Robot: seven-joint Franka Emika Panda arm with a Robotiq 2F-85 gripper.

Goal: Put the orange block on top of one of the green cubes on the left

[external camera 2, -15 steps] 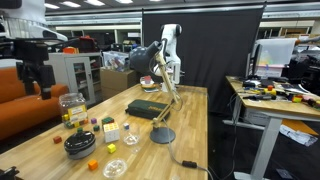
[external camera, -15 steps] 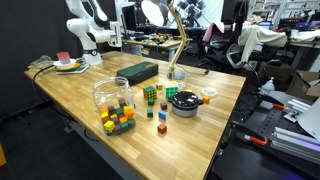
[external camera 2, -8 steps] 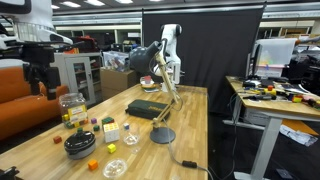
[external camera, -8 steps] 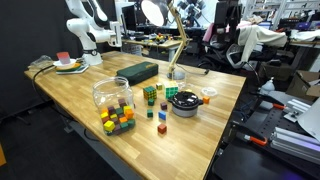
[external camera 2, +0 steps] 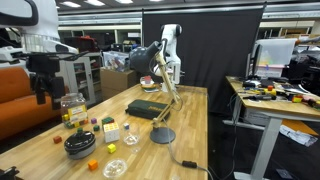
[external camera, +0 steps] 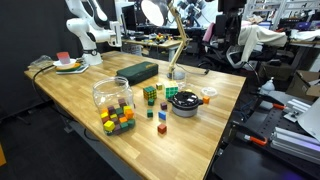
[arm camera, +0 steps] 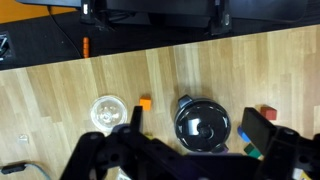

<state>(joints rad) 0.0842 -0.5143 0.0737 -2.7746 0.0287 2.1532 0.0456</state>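
In the wrist view my tool (arm camera: 196,128) hangs above the counter (arm camera: 60,90) with its fingers spread apart and nothing between them. Items on the counter, from the left:

- a clear lid (arm camera: 108,112)
- the orange block (arm camera: 145,103), between the lid and the bowl
- a dark bowl (arm camera: 203,122)
- a red cube (arm camera: 268,113)

In an exterior view the green cubes (external camera: 150,94) sit on the far side of the bowl from the orange block.

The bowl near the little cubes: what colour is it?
The bowl is black; the wrist view shows it best.
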